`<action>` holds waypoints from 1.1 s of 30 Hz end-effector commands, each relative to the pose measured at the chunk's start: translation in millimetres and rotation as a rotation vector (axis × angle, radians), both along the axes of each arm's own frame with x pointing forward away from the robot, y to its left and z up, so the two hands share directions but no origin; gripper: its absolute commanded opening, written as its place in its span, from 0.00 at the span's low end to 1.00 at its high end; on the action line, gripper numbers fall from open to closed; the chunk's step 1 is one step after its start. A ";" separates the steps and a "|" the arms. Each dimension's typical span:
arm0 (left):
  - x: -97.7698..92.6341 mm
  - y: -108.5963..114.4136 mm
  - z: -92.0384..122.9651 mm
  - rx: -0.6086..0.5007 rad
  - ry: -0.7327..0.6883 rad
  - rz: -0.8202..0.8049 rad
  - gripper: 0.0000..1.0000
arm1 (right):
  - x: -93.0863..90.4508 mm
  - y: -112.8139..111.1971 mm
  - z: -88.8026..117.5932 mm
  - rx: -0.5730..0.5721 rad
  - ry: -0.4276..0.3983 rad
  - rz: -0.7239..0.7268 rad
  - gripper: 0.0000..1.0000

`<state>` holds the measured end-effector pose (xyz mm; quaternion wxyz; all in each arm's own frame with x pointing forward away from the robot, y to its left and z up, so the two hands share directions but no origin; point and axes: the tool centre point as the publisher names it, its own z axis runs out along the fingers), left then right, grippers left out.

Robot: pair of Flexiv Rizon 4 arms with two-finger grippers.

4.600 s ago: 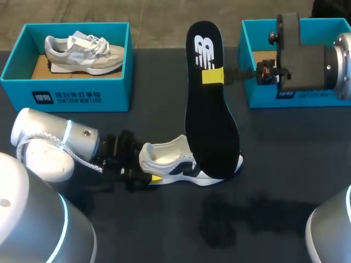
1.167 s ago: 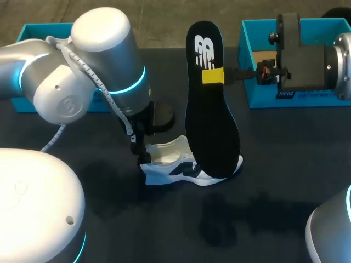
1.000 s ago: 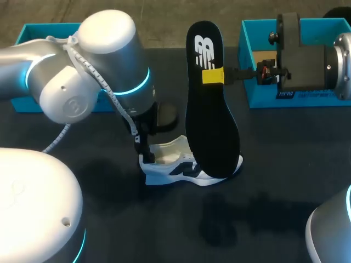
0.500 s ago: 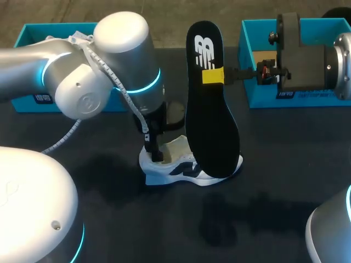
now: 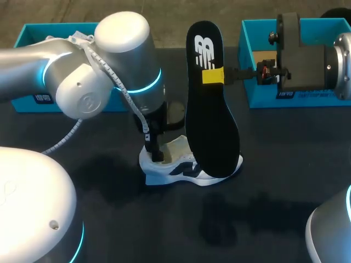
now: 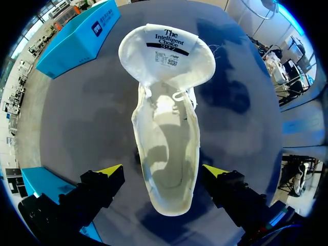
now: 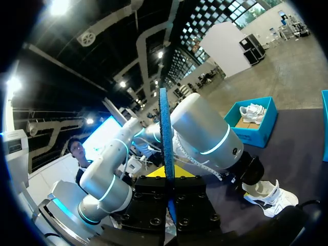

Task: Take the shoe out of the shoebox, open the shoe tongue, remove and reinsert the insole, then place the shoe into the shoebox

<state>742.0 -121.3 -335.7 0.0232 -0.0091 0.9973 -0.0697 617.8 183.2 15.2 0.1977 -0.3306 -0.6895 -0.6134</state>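
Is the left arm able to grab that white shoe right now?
Probably yes: the left gripper hangs open over the shoe at its heel, one finger each side, nothing between.

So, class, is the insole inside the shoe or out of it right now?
Out. The right gripper holds the black insole upright, and the left wrist view shows the shoe empty inside.

shoe [image 5: 170, 164] toe: behind insole [image 5: 211, 120] | left shoebox [image 5: 60, 28]: mostly behind left arm [image 5: 98, 71]

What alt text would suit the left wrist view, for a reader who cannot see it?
A white shoe lies on the dark table, its tongue folded open, its heel end between the open yellow-tipped fingers of the left gripper.
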 end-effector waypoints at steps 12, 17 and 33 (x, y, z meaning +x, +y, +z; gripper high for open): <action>0.0 -0.3 0.3 0.003 0.000 0.000 1.00 | 1.7 3.7 0.1 -0.002 0.002 -0.001 0.00; 3.2 -7.2 0.1 -0.002 0.005 -0.013 1.00 | 1.7 3.7 0.1 -0.002 0.002 -0.001 0.00; 23.3 -29.9 1.9 -0.009 0.014 -0.067 1.00 | 1.7 3.7 0.1 -0.002 0.002 -0.001 0.00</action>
